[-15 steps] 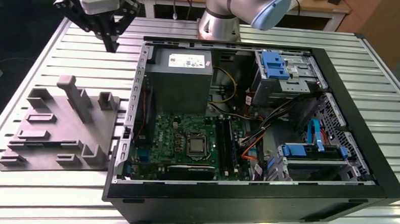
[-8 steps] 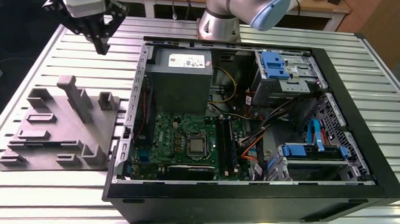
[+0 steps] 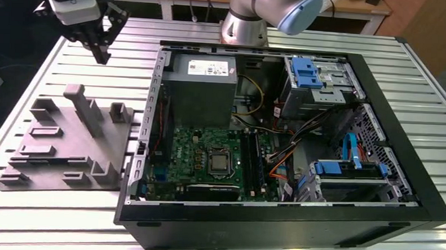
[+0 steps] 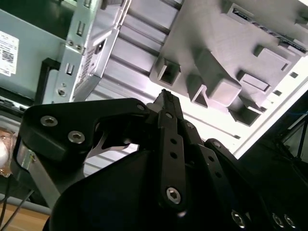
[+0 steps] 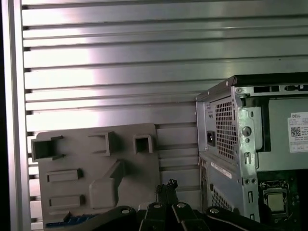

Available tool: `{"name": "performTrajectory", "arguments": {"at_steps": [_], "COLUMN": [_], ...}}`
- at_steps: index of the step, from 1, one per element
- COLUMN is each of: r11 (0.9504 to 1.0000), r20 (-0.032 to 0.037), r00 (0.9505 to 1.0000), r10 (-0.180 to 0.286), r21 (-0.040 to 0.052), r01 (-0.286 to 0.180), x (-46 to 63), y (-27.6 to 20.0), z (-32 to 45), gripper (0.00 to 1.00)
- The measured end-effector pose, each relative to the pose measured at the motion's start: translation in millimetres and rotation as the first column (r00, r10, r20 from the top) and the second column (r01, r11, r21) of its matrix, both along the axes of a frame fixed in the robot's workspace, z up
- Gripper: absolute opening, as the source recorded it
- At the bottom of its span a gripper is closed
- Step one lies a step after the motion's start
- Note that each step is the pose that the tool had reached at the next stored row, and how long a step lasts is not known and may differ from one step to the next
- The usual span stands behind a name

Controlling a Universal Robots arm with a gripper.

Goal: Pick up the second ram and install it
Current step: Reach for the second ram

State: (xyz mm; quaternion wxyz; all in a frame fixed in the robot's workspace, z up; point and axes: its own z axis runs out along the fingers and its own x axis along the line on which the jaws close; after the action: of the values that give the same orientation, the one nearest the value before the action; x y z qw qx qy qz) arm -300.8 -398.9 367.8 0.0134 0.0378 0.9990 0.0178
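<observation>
**Three cameras, one shared corner**

The exterior view looked steeply down over the whole open case, with the tray at its left on the table. The first wrist view looked straight down from high up. The second looked obliquely, close along the gripper. All three shared the tray and the case's edge.

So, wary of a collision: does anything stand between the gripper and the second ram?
Nothing visible does. The gripper hangs in open air near the grey tray; the second ram seems to lie exposed at its edge.
</observation>
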Motion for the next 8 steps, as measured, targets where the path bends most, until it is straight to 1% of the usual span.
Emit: {"name": "performTrajectory", "arguments": {"at_steps": [8], "r11": [1.0000], "r20": [0.0000], "r00": [1.0000], "r10": [0.000], "r21": [0.0000], "r01": [0.000], "x": [-18.8], "y": [-1.2], "z": [-7.4], "gripper": [0.10]}}
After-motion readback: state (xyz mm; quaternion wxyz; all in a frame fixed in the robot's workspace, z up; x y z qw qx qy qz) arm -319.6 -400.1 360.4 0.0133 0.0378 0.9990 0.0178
